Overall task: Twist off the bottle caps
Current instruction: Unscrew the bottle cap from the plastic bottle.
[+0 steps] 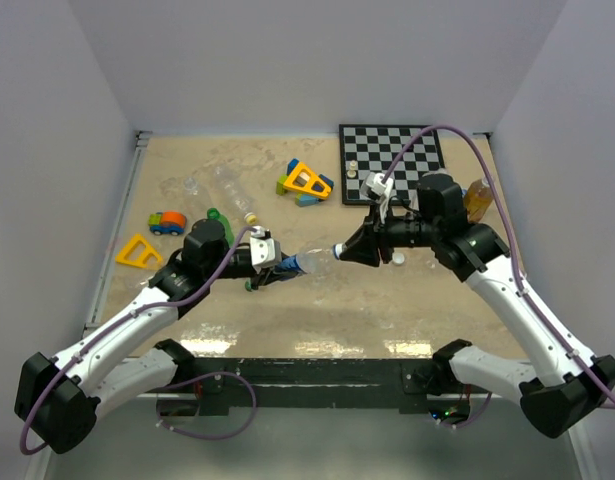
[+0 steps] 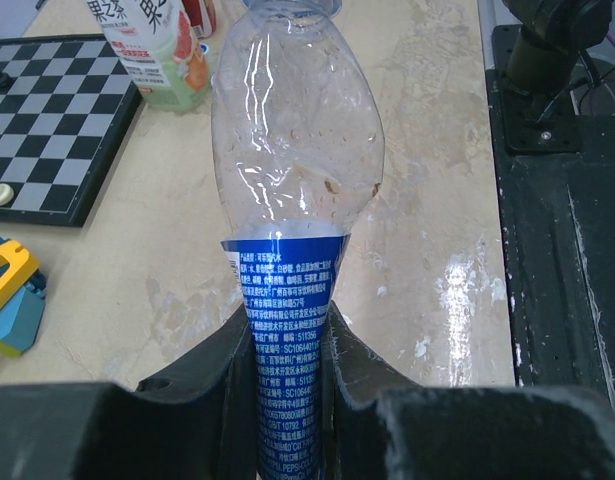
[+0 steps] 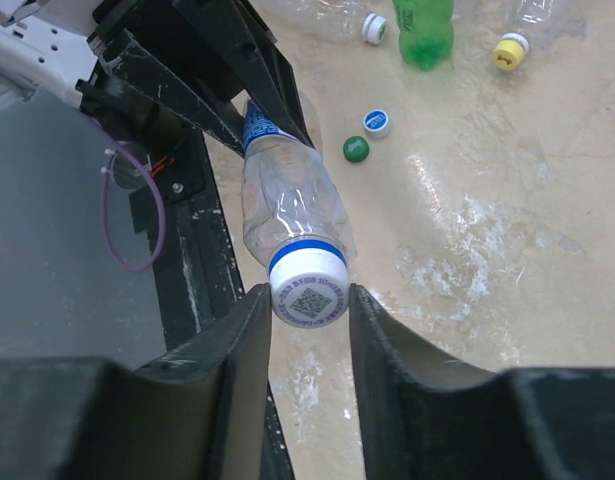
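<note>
A clear bottle (image 1: 309, 262) with a blue label hangs tilted above the table between the two arms. My left gripper (image 2: 289, 330) is shut on its labelled lower part, and the clear body (image 2: 297, 130) is crumpled above the fingers. The bottle's white cap (image 3: 309, 290) with a blue ring faces the right wrist camera. My right gripper (image 3: 309, 302) is closing on that cap, one finger at each side. A loose green cap (image 3: 356, 149) and a blue and white cap (image 3: 377, 122) lie on the table below.
A green bottle (image 3: 423, 30), a yellow-capped bottle (image 3: 507, 50) and clear bottles (image 1: 227, 190) lie at the back left. The chessboard (image 1: 392, 160) with pale pieces is at the back right, beside an orange drink bottle (image 1: 477, 200). Toy blocks (image 1: 305, 182) and a toy car (image 1: 167, 222) are scattered around.
</note>
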{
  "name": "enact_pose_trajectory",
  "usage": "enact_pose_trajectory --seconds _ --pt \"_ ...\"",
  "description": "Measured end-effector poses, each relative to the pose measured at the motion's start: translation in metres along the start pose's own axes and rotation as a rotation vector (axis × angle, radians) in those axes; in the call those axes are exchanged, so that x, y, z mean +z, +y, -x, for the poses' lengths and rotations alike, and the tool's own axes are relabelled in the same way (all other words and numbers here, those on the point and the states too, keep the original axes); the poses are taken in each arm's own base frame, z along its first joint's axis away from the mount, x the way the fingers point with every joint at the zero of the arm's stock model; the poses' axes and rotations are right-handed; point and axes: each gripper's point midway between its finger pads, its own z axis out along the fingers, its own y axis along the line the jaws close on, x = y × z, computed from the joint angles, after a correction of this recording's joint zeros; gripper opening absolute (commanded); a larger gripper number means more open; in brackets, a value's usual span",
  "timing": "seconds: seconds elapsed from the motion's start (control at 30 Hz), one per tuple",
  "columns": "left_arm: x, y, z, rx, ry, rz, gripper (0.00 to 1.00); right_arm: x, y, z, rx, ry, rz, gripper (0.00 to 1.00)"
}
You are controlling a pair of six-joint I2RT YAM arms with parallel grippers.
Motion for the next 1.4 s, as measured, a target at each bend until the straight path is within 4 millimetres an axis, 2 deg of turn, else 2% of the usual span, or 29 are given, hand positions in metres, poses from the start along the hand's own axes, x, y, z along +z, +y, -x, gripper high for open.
enact_pose_trajectory --seconds 0.13,0.23,0.5,0.53,0.63,0.73,0.8,0.87,1.07,1.23,1.3,1.4 --pt "0.000 0.000 -0.001 -0.004 0.005 0.002 0.00 0.002 -0.001 -0.001 -0.017 0.013 0.027 0.01" --pt "-0.001 0.000 -0.004 -0.009 0.010 0.004 0.00 0.003 -0.004 -0.002 -0.080 0.045 0.055 0.00" --pt "-0.001 -0.005 -0.023 -0.072 0.063 -0.010 0.00 0.010 -0.010 -0.019 -0.480 0.216 0.276 0.00" --pt "0.000 -0.005 -0.025 -0.079 0.069 -0.014 0.00 0.010 -0.010 -0.021 -0.500 0.224 0.286 0.05" --pt "0.000 -0.006 -0.025 -0.079 0.067 -0.016 0.00 0.010 -0.010 -0.019 -0.528 0.253 0.313 0.40" --pt "0.000 0.000 -0.024 -0.069 0.065 0.008 0.00 0.011 -0.012 -0.012 -0.518 0.262 0.315 0.69" --pt "0.001 -0.001 -0.022 -0.063 0.059 0.006 0.00 0.010 -0.011 -0.013 -0.501 0.268 0.312 0.76" --pt "0.001 -0.001 -0.020 -0.056 0.052 0.005 0.00 0.009 -0.009 -0.014 -0.489 0.263 0.308 0.78" --pt "0.001 0.000 -0.018 -0.048 0.043 0.006 0.00 0.001 0.002 -0.020 -0.413 0.221 0.257 0.72" --pt "0.001 0.000 -0.016 -0.045 0.039 0.005 0.00 0.007 0.000 -0.017 -0.364 0.201 0.236 0.64" --pt "0.001 0.000 -0.015 -0.042 0.036 0.006 0.00 0.009 -0.002 -0.017 -0.348 0.201 0.232 0.56" --pt "0.001 0.000 -0.014 -0.037 0.031 0.007 0.00 0.014 -0.005 -0.018 -0.332 0.204 0.233 0.36"
